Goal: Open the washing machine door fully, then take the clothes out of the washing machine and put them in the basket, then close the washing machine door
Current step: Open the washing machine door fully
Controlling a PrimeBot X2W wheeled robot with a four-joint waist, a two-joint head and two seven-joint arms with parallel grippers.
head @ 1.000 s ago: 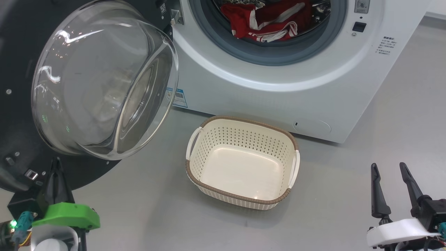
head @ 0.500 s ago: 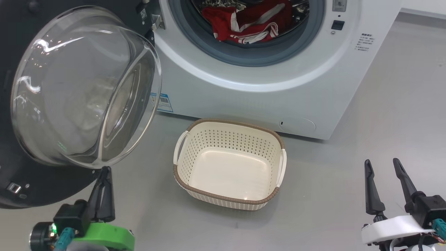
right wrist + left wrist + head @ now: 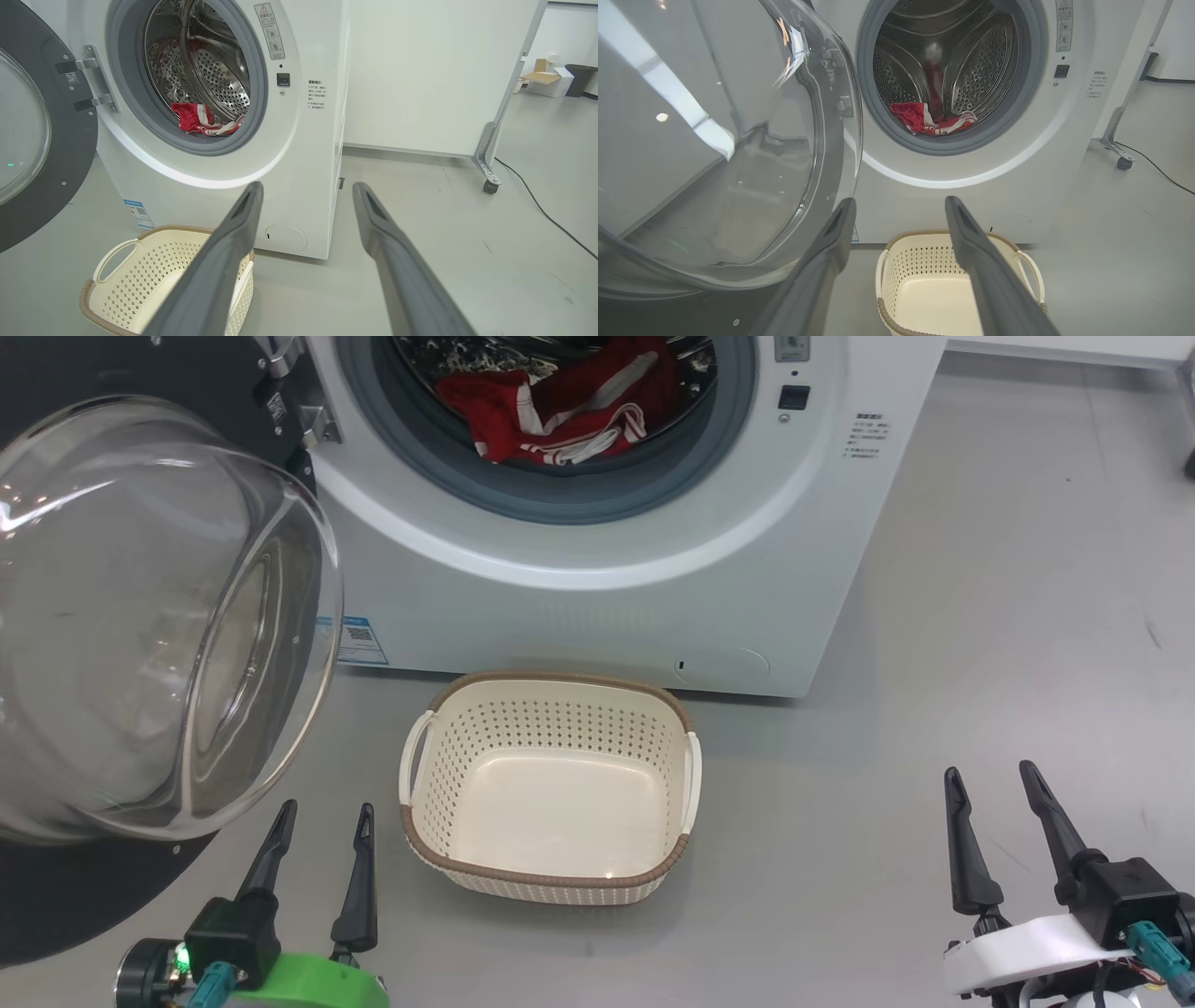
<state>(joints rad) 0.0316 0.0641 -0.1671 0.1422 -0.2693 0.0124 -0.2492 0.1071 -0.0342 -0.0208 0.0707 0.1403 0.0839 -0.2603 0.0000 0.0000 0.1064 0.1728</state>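
The door (image 3: 140,616) is hanging open on the left, maybe fully, the clothes (image 3: 560,411) are lying in the washing machine (image 3: 597,607), not the basket (image 3: 551,877), and the left gripper (image 3: 327,808) and right gripper (image 3: 989,770) are gaping empty.

My head camera looks steeply down; both wrist cameras sit low, facing forward. All share the washing machine (image 3: 597,607) at twelve o'clock, and the basket (image 3: 523,737).

One washing machine (image 3: 597,607), one door (image 3: 140,616), one basket (image 3: 551,879), one clothes bundle (image 3: 551,415), two end effectors (image 3: 327,808) (image 3: 989,771) (left, right)
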